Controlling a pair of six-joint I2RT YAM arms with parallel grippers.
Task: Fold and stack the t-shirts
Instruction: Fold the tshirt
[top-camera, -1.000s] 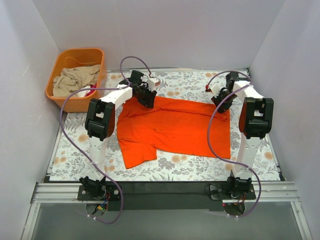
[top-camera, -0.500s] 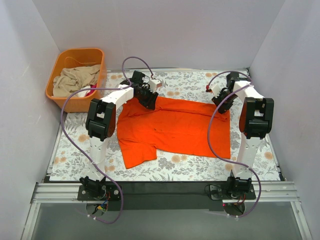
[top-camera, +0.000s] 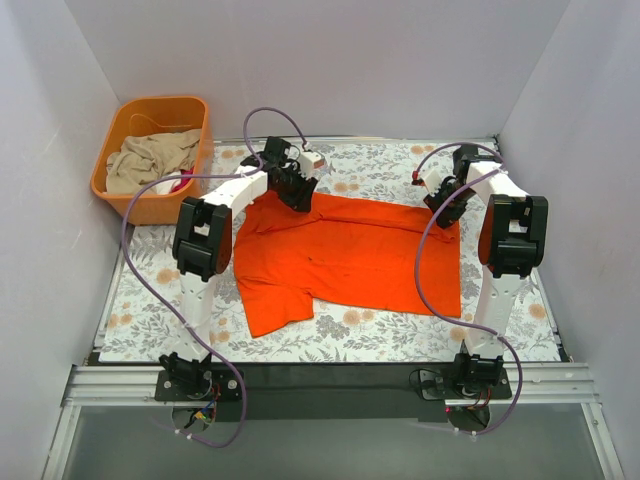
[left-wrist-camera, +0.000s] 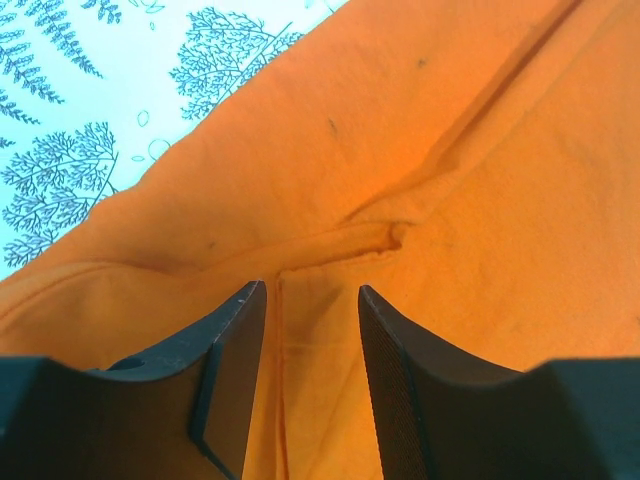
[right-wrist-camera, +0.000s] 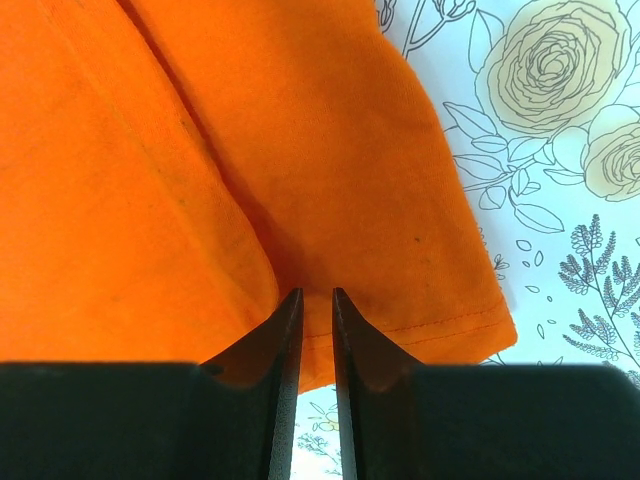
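Left jaws edged back, straddling the t-shirt (left-wrist-camera: 450, 150).

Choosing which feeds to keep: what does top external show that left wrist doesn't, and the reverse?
Only top external: the right hand at the far right corner of the t-shirt, the orange tub holding beige cloth at far left, and the shirt's whole outline. Only left wrist: a raised crease in the cloth just beyond the left hand, whose jaws stand apart. Both: the t-shirt, the floral tablecloth, the left hand.
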